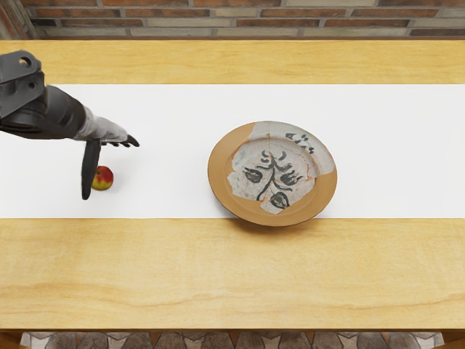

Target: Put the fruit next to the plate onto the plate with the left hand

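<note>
One round fruit (104, 178), showing no long axis, lies beside the spread, empty left hand (109, 137), well apart from the plate (218, 174), on a white cloth (182, 109) over a wooden table (218, 276), brick wall (218, 14) behind.

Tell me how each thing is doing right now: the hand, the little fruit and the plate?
Left hand: open, fingers spread, holding nothing, just over the fruit.
Red-and-yellow fruit: lying on the white cloth, not grasped.
Plate: flat on the cloth, off to the fruit's right, fruit not on it yet.
</note>
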You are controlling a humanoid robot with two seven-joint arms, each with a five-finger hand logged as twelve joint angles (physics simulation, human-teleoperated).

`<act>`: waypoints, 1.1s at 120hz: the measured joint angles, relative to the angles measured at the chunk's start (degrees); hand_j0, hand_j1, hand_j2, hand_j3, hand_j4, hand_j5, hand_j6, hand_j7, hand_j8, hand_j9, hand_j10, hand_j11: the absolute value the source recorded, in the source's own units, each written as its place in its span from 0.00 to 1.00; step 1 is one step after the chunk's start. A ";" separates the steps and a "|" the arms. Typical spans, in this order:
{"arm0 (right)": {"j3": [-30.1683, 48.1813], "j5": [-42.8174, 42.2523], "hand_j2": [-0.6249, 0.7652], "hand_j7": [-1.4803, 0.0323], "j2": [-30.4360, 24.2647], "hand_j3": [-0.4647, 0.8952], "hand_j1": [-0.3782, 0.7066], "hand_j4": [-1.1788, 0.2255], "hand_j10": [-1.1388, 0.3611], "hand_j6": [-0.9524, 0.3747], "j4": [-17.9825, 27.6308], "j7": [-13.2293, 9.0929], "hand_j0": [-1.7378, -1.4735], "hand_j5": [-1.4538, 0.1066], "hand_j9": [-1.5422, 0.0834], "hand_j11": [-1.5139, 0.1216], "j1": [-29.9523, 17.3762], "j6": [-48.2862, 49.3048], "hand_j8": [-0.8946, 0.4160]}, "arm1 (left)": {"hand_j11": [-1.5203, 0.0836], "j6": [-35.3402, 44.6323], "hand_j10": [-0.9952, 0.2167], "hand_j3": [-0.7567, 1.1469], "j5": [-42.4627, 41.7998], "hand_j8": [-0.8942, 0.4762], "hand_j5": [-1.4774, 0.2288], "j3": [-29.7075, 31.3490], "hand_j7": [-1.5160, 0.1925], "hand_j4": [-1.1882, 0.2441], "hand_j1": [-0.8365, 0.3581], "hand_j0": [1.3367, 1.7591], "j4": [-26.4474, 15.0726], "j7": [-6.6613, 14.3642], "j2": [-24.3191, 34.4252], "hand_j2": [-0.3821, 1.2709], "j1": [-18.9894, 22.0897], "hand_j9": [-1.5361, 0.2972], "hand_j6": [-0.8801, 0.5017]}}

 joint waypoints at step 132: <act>-0.08 0.00 0.45 0.96 0.00 0.34 0.05 0.83 0.75 0.71 0.03 0.00 0.30 0.92 0.94 0.91 -0.09 -0.02 0.67 | 0.93 21.42 0.80 0.40 20.87 0.63 0.85 -1.56 0.87 0.81 0.97 0.76 -9.75 0.16 1.45 0.23 12.16 0.82 0.62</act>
